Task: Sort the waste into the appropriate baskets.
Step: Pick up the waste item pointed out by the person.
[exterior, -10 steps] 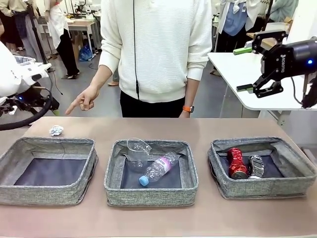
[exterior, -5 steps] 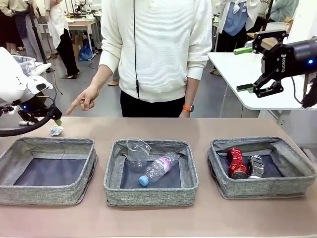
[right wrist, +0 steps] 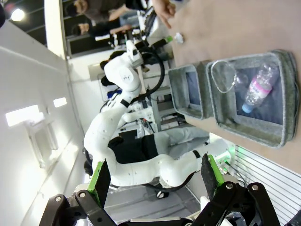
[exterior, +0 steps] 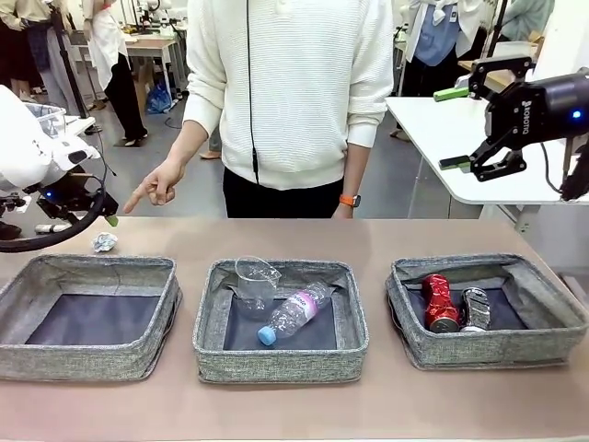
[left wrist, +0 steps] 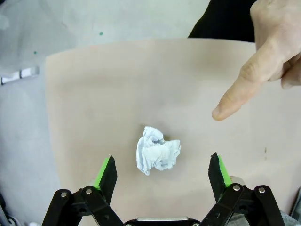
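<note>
A small crumpled white paper ball (exterior: 104, 242) lies on the table behind the left basket (exterior: 83, 361). My left gripper (exterior: 78, 224) hovers open just above and left of it. In the left wrist view the paper ball (left wrist: 157, 154) sits between the open green fingertips (left wrist: 106, 170). A person's hand (exterior: 152, 191) points down at it. The middle basket (exterior: 276, 366) holds a clear cup (exterior: 256, 279) and a blue-capped bottle (exterior: 294, 314). A red can (exterior: 440, 302) and a crushed silver can (exterior: 476, 308) lie in the right basket (exterior: 497, 348). My right gripper (exterior: 469, 129) hangs open, high at the right.
The person in a white sweater (exterior: 294, 92) stands at the table's far edge. A white table (exterior: 451, 138) stands behind my right gripper. The pointing finger (left wrist: 235, 100) is close above the ball. In the right wrist view the bottle (right wrist: 256, 89) and cup (right wrist: 223, 77) show sideways.
My left gripper has come down toward the paper ball and now hangs over it. The right arm and the pointing hand have stayed put.
</note>
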